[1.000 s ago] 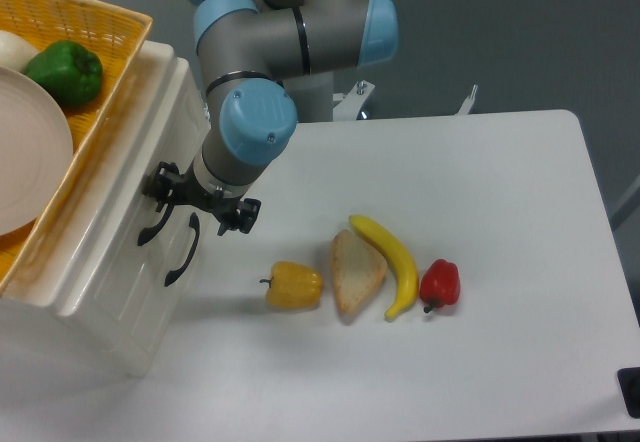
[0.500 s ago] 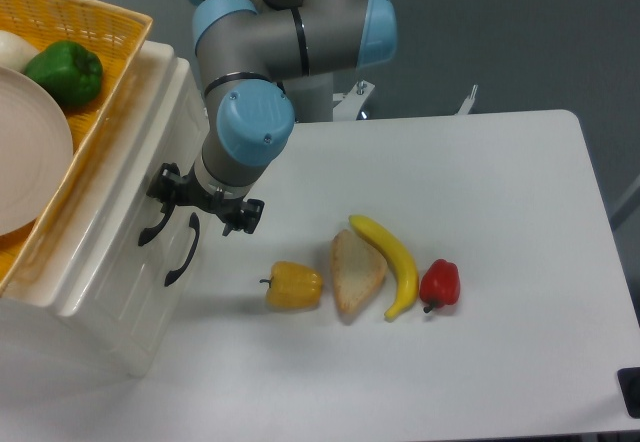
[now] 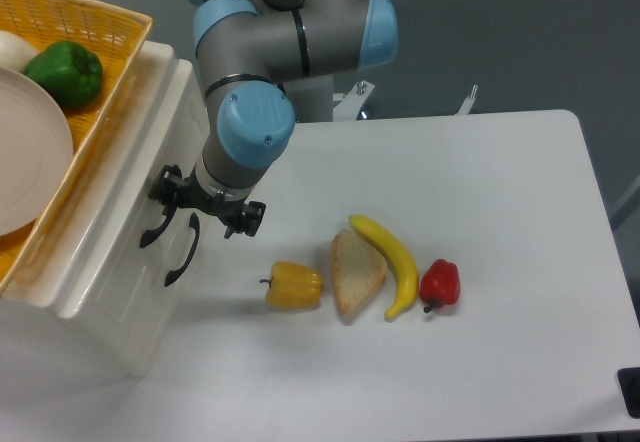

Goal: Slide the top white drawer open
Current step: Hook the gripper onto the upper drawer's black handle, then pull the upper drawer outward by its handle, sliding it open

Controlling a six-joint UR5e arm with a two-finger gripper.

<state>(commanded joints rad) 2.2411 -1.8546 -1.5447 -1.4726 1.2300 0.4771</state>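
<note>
The white tabletop (image 3: 480,182) in front of me carries a row of four foods: a yellow pepper (image 3: 294,286), a slice of bread (image 3: 355,273), a banana (image 3: 392,262) touching the bread, and a red pepper (image 3: 440,283). At its left end stands the cream-white cabinet (image 3: 100,272).

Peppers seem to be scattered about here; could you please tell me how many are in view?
3. A green pepper lies in the basket on the cabinet; a yellow pepper and a red pepper lie on the table. The basket may hide more.
</note>
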